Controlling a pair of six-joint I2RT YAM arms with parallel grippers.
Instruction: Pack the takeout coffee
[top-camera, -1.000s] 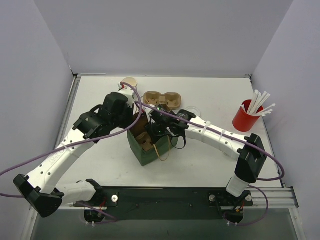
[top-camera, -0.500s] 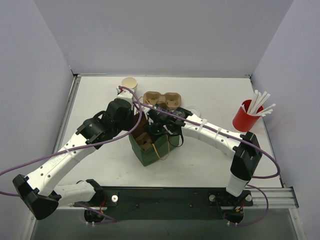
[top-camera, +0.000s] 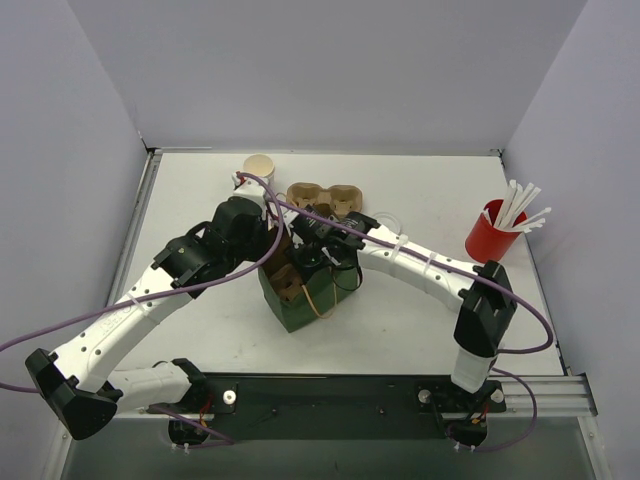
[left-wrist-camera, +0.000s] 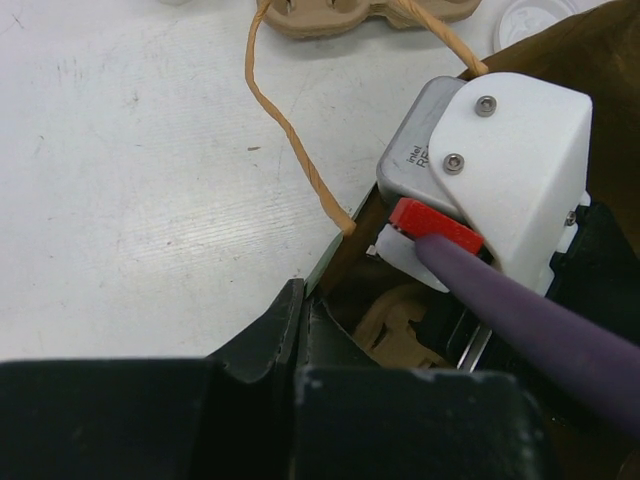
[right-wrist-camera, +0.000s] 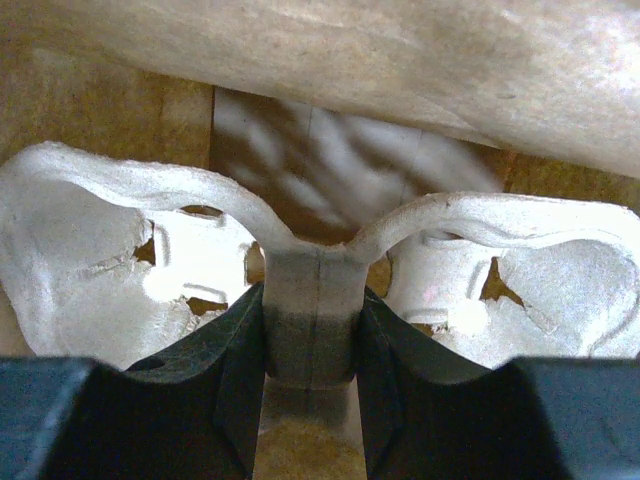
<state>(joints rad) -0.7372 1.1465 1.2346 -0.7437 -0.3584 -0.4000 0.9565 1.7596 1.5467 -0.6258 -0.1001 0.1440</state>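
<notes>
A green paper bag (top-camera: 305, 300) stands open at the table's middle. My left gripper (top-camera: 272, 248) is shut on the bag's far-left rim (left-wrist-camera: 322, 268), holding it open; it also shows in the left wrist view (left-wrist-camera: 305, 335). My right gripper (top-camera: 308, 262) reaches into the bag and is shut on the middle bridge of a brown cup carrier (right-wrist-camera: 312, 300), seen pale in the right wrist view. One white paper cup (top-camera: 259, 166), tan inside and without a lid, stands at the back left. A whitish lid (top-camera: 388, 217) lies by the right arm.
A second brown cup carrier (top-camera: 323, 198) lies behind the bag. A red cup of white straws (top-camera: 490, 235) stands at the right. The bag's twine handle (left-wrist-camera: 295, 140) loops over the table.
My right gripper has barely moved in the bag with the carrier. My left arm shifted a little toward the bag a second ago, then held still.
</notes>
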